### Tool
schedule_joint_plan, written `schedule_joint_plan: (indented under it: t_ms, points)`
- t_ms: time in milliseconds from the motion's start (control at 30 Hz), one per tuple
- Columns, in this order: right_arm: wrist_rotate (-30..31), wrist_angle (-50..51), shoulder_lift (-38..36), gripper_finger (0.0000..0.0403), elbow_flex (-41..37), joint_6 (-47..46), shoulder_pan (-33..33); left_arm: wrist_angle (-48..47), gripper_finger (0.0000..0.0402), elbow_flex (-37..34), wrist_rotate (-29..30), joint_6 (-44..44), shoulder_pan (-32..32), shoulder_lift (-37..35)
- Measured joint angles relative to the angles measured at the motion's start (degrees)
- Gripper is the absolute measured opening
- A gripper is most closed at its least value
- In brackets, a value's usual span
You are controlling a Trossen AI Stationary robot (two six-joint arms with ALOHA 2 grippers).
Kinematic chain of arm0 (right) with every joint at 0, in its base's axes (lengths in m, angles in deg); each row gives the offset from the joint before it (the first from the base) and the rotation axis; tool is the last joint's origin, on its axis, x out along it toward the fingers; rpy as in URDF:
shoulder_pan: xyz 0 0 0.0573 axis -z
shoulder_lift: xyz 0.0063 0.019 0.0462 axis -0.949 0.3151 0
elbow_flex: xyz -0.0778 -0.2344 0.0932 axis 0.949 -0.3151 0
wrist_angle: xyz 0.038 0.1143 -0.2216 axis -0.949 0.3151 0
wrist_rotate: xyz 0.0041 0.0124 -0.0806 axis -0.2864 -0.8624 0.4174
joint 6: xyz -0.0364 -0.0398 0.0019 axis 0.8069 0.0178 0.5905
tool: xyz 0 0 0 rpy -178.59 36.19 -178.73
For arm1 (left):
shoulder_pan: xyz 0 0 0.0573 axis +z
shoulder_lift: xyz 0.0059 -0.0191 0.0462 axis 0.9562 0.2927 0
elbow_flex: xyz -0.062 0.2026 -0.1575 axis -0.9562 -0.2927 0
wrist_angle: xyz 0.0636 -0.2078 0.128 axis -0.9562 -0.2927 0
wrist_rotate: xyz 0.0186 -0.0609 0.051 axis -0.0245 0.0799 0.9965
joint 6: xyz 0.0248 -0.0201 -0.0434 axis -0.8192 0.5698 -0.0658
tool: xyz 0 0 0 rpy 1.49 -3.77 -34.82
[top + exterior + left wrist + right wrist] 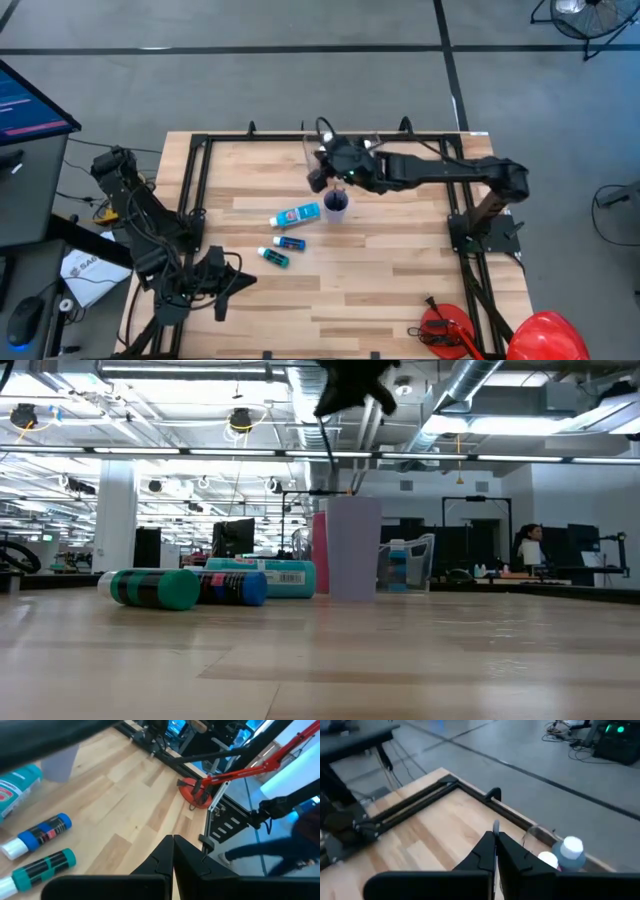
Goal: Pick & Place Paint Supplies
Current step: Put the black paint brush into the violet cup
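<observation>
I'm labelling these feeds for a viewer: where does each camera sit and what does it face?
High: overhead, facing down on the table; both arms show.
Low: table height, facing the room; right gripper overhead.
Left wrist: behind the shut left gripper, facing the teal bottle.
Right wrist: behind the shut right gripper, facing the table's far edge.
High and low share the purple cup.

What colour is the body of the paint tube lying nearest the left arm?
Teal with a black label band and a white cap: the teal paint tube, clearest in the left wrist view.
</observation>
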Motion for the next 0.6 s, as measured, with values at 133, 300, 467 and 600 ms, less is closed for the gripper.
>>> schedule_joint_plan:
  t_ms: [133,300,467,600]
  points:
    - [0.31,-10.21,-4.58,0.0,-12.26,-3.91,0.01,0.19,0.0001,-0.02,0.04,-0.07,0.82,0.0]
    - [3.37,-16.29,-8.16,0.0,-22.81,-7.99,-1.8,0.55,0.0001,-0.02,0.05,-0.09,1.75,0.0]
    - [6.23,-20.96,-8.7,0.0,-28.01,-10.68,-3.45,0.72,0.0001,-0.02,0.03,-0.09,1.83,0.0]
    - [6.74,-21.41,-7.43,0.0,-29.45,-12.76,-4.54,0.7,0.0001,-0.02,0.09,-0.11,1.83,-0.02]
